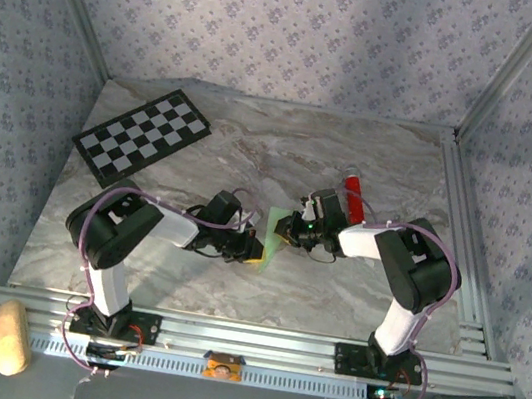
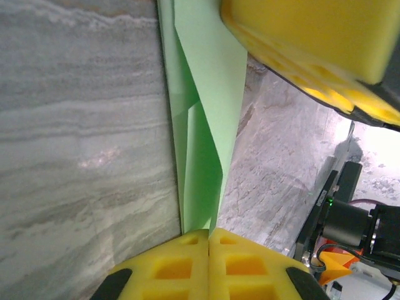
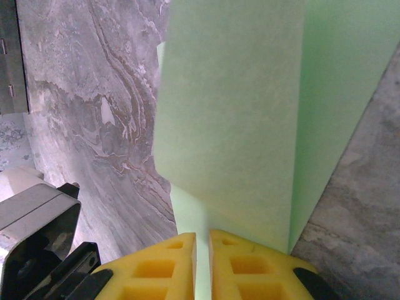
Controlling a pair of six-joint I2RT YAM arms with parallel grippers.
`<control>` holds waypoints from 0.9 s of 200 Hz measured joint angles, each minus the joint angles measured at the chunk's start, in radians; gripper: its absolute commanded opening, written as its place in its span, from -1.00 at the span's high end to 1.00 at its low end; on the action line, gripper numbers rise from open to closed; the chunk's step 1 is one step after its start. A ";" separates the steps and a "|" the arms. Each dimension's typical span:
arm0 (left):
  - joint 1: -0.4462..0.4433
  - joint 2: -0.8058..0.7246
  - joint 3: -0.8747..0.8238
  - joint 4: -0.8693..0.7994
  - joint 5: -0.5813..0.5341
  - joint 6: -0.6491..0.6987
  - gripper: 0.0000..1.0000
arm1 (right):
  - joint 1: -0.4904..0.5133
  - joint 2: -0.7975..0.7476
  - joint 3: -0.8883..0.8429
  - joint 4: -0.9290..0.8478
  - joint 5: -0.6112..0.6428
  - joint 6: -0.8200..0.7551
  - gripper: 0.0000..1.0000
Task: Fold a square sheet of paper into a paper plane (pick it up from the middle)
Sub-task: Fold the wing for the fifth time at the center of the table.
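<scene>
**Q:** How are the two grippers set?
**A:** The left gripper has its yellow pads pressed flat together, nipping one end of the paper. The right gripper shows a narrow gap between its pads. The paper lies under the fingertips and shows through that gap, not pinched.

**Q:** And the arms?
**A:** In the top view both elbows are raised. The forearms reach inward with wrists low, and the fingertips face each other at frame centre.

**Q:** Where is the paper?
**A:** It is between the two grippers, light green and creased lengthwise, over the marble table. Whether it touches the table cannot be told. A red tube lies right of centre, and a checkerboard occupies the upper left.
</scene>
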 measured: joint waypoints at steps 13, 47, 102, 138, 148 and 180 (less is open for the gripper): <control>-0.001 0.000 0.003 -0.006 0.000 0.004 0.94 | 0.001 0.000 0.000 -0.001 0.003 0.000 0.71; -0.001 0.000 0.008 -0.016 0.003 0.018 0.80 | 0.002 0.000 0.000 -0.002 0.004 0.000 0.71; -0.001 -0.001 0.018 -0.049 0.019 0.053 0.91 | 0.002 0.000 0.002 -0.005 0.005 0.000 0.71; -0.001 -0.001 0.024 -0.072 0.025 0.081 0.89 | 0.002 0.000 0.006 -0.015 0.008 0.000 0.73; -0.001 -0.001 0.026 -0.079 0.027 0.091 0.87 | 0.002 0.000 0.007 -0.019 0.009 0.000 0.73; -0.001 -0.008 0.030 -0.102 0.028 0.113 0.89 | 0.003 0.000 0.008 -0.020 0.012 0.000 0.73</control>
